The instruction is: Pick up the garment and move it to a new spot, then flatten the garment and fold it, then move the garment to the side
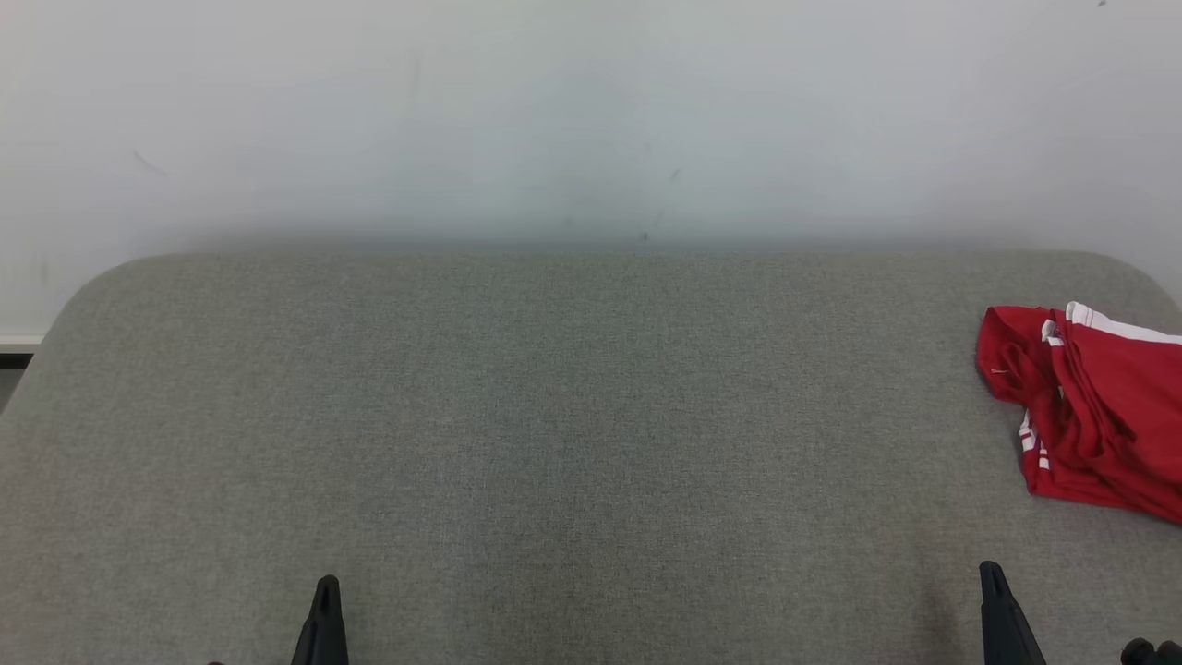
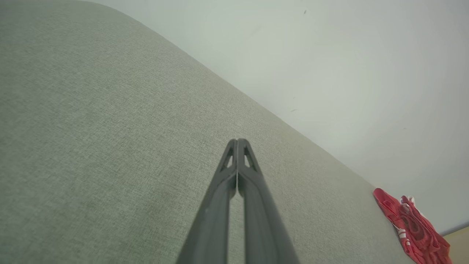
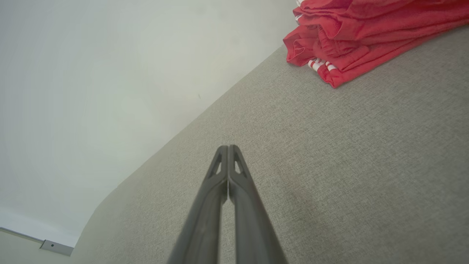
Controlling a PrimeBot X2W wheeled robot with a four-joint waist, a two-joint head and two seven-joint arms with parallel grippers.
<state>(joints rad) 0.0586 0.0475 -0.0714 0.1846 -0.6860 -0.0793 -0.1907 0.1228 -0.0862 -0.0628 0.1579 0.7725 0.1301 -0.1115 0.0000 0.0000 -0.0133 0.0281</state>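
The garment is a red piece with white stripes, lying bunched at the right edge of the grey fabric surface; part of it runs out of the head view. It also shows in the left wrist view, garment, and at the top right of the right wrist view, garment. My left gripper rests at the lower left, shut, holding nothing, far from the garment. My right gripper stands at the lower right, shut and empty, a little in front of the garment. Both wrist views show the fingers pressed together: left gripper, right gripper.
A pale wall rises behind the surface's far edge. The surface has rounded far corners. A skirting strip shows low on the wall in the right wrist view.
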